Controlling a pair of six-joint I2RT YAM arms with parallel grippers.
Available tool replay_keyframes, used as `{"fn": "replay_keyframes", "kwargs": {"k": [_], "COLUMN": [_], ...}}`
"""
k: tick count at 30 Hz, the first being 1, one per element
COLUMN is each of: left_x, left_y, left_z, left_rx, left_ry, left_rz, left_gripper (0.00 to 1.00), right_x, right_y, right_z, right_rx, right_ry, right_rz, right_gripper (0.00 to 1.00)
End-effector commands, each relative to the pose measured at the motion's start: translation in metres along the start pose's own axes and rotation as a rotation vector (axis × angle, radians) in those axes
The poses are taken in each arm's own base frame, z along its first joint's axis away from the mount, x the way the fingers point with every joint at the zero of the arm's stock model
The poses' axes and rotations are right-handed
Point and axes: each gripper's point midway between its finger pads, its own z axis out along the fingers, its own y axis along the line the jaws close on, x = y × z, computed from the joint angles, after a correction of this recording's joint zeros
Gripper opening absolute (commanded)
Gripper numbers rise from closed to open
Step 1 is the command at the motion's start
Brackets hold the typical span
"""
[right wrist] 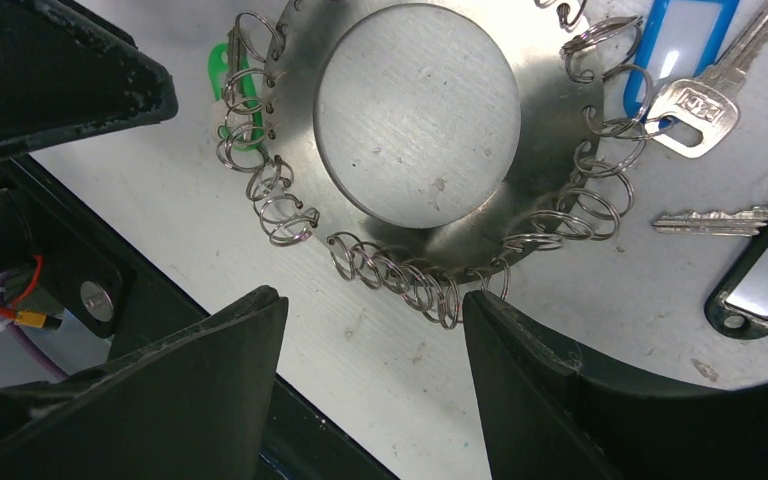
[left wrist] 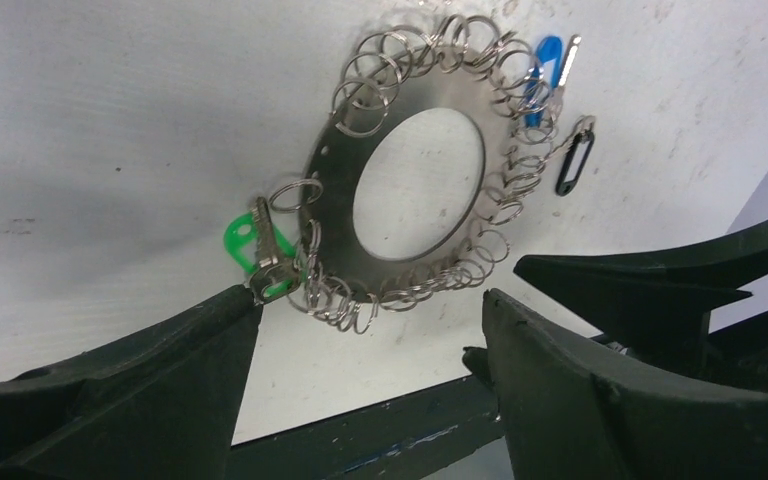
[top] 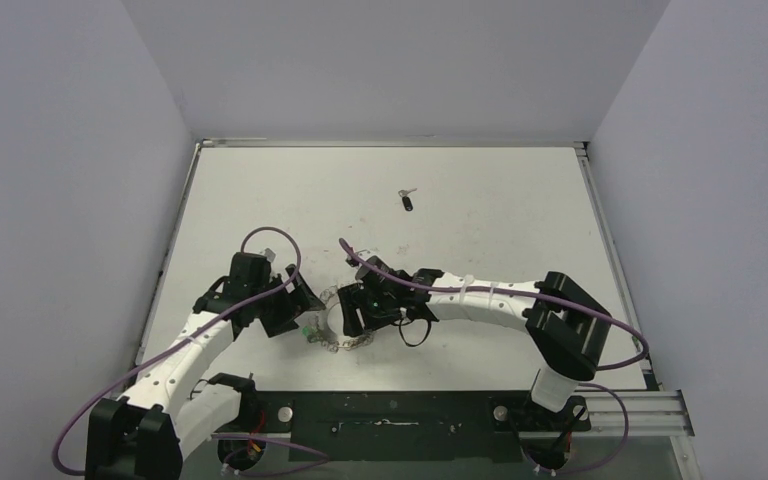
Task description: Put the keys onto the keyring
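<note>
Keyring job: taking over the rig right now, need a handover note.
Left gripper: open, empty, at the near rim of the keyring.
Right gripper: open, empty, also at the rim.
Keyring: flat on the table, between both grippers.
Keys: one black-headed key lies loose far up the table, well apart from the ring. A key with a black tag lies beside the rim; I cannot tell whether it is hooked on.
Done: nothing I can confirm.
Left: fetch the loose key, thread it onto a rim loop, then check the tagged one.
</note>
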Motion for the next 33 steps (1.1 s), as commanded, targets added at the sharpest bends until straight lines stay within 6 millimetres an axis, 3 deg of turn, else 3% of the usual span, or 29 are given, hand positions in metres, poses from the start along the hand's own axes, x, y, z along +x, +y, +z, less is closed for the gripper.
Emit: {"fn": "replay_keyframes", "kwargs": {"k": [1,3,12,18,23,33], "left_x": [-0.004,-0.005,0.001,0.017,0.044,0.079], "left_y": [0.002,0.002,-0.007,-0.023,-0.032,-0.029], "left_z": [-0.006,-0.005,-0.008,-0.012,-0.007,0.013], "left_rx": [-0.03,-0.028,0.025,0.071,0.031,-0.155], "left_ry": [-0.002,-0.003,0.02,0.066,0.115,0.163], "left_rz": [0.017,0.007,0.003,0.04,0.149,0.388], "left_gripper": [0.85,0.96,0.97,0.81,0.69,0.5], "right_x": [-0.015,-0.016,-0.02,-0.02,-0.017,-0.016], "right_y": [0.012,0.011,0.003,-0.015,-0.032,-0.04], "right_z": [-0.002,-0.001,0.0,-0.001,-0.004,-0.006], "right_rx": [-0.026,-0.018,-0.036,-0.097,-0.099,-0.081], "right_ry": [-0.013,-0.004,0.014,0.015,0.021,0.014], "right_rz": [-0.011,-0.013,0.032,0.132,0.174,0.193], "right_gripper": [0.66,0.66,0.66,0.66,0.66,0.65]}}
